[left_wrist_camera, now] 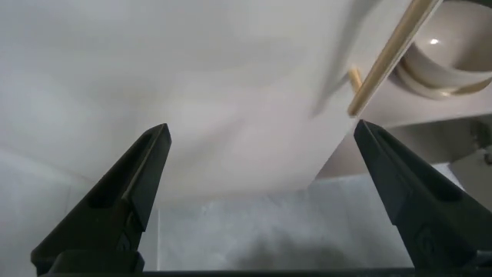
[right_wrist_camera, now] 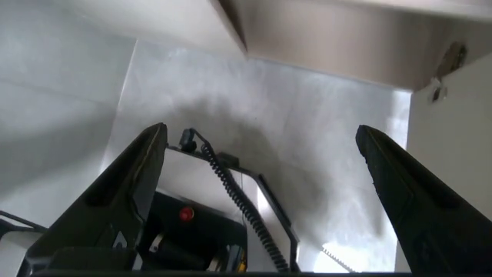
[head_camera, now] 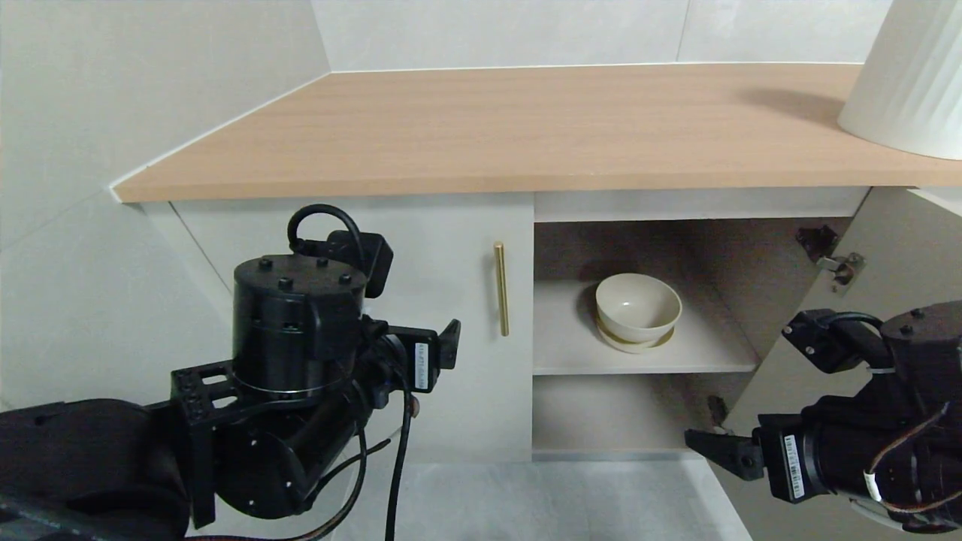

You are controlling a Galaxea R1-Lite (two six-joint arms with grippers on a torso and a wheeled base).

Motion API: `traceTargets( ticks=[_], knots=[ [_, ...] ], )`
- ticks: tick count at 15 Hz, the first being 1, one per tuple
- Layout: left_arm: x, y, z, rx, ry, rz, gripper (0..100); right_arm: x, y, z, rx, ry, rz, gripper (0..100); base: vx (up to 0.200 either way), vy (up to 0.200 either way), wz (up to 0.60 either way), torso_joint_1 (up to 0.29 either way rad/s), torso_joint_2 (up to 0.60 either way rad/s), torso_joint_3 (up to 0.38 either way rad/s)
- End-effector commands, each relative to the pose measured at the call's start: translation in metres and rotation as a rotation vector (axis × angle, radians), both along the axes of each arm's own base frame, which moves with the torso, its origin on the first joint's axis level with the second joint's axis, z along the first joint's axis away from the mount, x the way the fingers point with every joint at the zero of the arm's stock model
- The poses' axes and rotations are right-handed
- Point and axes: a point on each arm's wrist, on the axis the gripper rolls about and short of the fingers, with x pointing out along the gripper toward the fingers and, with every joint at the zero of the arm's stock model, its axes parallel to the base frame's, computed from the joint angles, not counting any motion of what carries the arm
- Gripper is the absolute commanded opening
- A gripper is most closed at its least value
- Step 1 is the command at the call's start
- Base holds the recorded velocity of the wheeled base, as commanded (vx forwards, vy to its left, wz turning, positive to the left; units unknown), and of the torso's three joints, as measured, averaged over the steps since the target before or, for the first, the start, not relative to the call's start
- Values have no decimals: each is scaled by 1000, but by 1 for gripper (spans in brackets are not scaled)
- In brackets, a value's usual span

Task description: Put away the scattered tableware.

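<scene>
The bowl [head_camera: 638, 306] sits just right of the middle of the head view, on the cupboard shelf [head_camera: 706, 349]. It is upright and rests on a shallow plate [head_camera: 635, 343] of the same pale colour. Stacking them keeps the pair compact, which suits storage. The right-hand door [head_camera: 887, 270] is swung wide toward the right edge of the frame with its hinge [head_camera: 834, 259] showing, so the compartment is open to reach. The left-hand door [head_camera: 451, 248] is closed, with its brass handle [head_camera: 500, 288] running vertically just beside the opening. The left gripper [left_wrist_camera: 261, 129] hangs at the lower left of the head view, in front of the closed door. Its fingers are spread wide and hold nothing. The right gripper [right_wrist_camera: 261, 131] sits at the lower right, low beside the open door, with its fingers also spread and empty. Both look drawn back from the shelf. I judge the stowing of these two pieces to be done, with closing the door the likely step left. The wooden countertop [head_camera: 526, 128] runs across the upper part of the frame. At its upper right stands a white ribbed object [head_camera: 909, 83], possibly a lampshade or a vase, though it is cut off by the frame edge.
</scene>
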Motion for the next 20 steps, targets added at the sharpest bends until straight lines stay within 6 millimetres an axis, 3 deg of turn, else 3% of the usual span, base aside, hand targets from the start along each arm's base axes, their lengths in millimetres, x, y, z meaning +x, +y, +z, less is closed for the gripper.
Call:
traceTargets(
  ticks=[1, 18, 20],
  knots=[
    [0, -2, -1, 4, 2, -2, 100, 0, 1, -1, -4, 2, 4, 100, -200, 0, 0, -2, -2, 2],
    [-2, -3, -2, 9, 2, 0, 100, 0, 0, -4, -11, 10, 5, 100, -200, 0, 0, 1, 2, 3],
    [-2, -3, -2, 12, 3, 0, 100, 1, 1, -5, -13, 14, 2, 100, 0, 0, 0, 0, 0, 0]
  ],
)
